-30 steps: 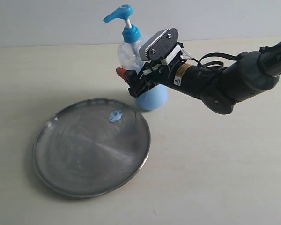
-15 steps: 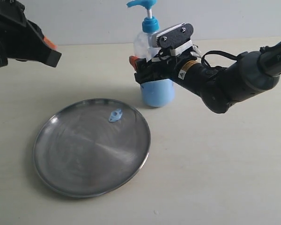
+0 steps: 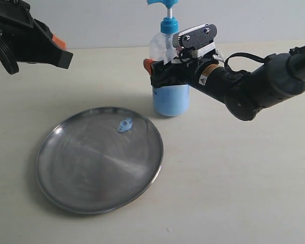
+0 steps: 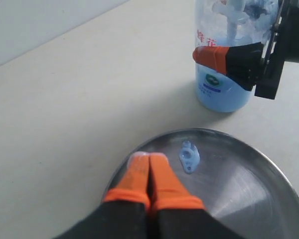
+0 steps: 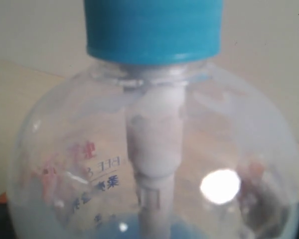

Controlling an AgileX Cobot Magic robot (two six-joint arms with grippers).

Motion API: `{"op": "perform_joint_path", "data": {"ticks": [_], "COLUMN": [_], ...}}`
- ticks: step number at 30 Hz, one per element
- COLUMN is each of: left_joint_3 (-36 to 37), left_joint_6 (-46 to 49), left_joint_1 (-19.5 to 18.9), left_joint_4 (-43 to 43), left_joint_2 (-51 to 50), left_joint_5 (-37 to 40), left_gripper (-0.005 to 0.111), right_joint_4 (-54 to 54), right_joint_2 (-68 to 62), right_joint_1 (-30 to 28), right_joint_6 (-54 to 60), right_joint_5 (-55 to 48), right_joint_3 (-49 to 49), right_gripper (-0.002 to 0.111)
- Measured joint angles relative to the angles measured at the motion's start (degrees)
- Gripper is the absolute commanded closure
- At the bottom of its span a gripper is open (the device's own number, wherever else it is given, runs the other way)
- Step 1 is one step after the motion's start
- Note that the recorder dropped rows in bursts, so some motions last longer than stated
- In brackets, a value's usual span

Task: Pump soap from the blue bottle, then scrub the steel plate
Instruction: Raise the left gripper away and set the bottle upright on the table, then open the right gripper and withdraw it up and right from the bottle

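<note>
Right end effector [image 3: 165, 76] clamped on tall clear blue-pump bottle [image 3: 171, 101]
I'd hold mid-body: thin, slick plastic, probably top-heavy. Left end effector [image 4: 149, 164] pinched together at ten o'clock.

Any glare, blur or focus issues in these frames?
Right wrist view: blue bottle fills the frame, soft focus, one bright glare spot on the plastic. Left wrist view: shut left claw slightly soft up close, soap sharp. Exterior view: sharp, even light, streaky sheen on steel plate, faint shadow along its rim.
</note>
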State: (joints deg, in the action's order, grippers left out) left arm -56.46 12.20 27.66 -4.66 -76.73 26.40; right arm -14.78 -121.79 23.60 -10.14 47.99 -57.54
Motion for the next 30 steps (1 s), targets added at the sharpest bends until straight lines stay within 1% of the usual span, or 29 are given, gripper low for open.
{"op": "perform_joint_path", "data": {"ticks": [5,10,12,13,14,15,16,17,18,19,20,22,27,30], "left_joint_3": [0.0,0.0,0.0,0.0,0.0,0.0,0.0,0.0,0.0,0.0,0.0,0.0,0.0,0.0], "left_joint_6": [0.0,0.0,0.0,0.0,0.0,0.0,0.0,0.0,0.0,0.0,0.0,0.0,0.0,0.0], "left_joint_1": [0.0,0.0,0.0,0.0,0.0,0.0,0.0,0.0,0.0,0.0,0.0,0.0,0.0,0.0], "left_joint_4": [0.0,-0.11,-0.11,-0.11,-0.11,-0.38,-0.85,-1.15,-1.3,-1.39,-1.57,-1.57,-1.68,-1.77], "left_joint_2": [0.0,0.0,0.0,0.0,0.0,0.0,0.0,0.0,0.0,0.0,0.0,0.0,0.0,0.0], "left_joint_5": [-1.61,-2.13,-2.28,-2.28,-2.32,-2.32,-2.42,-2.46,-2.46,-2.46,-2.46,-2.46,-2.46,-2.46], "left_gripper": [0.107,0.107,0.107,0.107,0.107,0.107,0.107,0.107,0.107,0.107,0.107,0.107,0.107,0.107], "right_joint_4": [-0.97,-1.59,-1.63,-1.63,-1.63,-1.63,-1.72,-1.77,-1.86,-1.9,-2.0,-2.04,-2.14,-2.14], "right_joint_2": [-0.38,-2.44,-3.24,-3.24,-3.24,-3.24,-3.24,-3.24,-3.24,-3.24,-3.24,-3.24,-0.53,2.03], "right_joint_1": [0.0,0.0,0.0,0.0,0.0,0.0,0.0,0.0,0.0,0.0,0.0,0.0,0.0,0.0], "right_joint_6": [0.0,-1.85,-2.25,-2.25,-2.25,-2.25,-2.11,-2.0,-1.92,-1.92,-1.87,-1.78,-1.78,-1.89], "right_joint_5": [1.09,6.6,8.51,8.63,8.63,8.63,8.63,8.63,8.63,8.63,8.63,8.63,10.44,9.08], "right_joint_3": [0.0,0.0,0.0,0.0,0.0,0.0,0.0,0.0,0.0,0.0,0.0,0.0,-0.36,-0.46], "right_gripper": [0.108,0.108,0.103,0.095,0.091,0.078,0.072,0.054,0.045,0.031,0.021,0.014,0.012,0.012]}}
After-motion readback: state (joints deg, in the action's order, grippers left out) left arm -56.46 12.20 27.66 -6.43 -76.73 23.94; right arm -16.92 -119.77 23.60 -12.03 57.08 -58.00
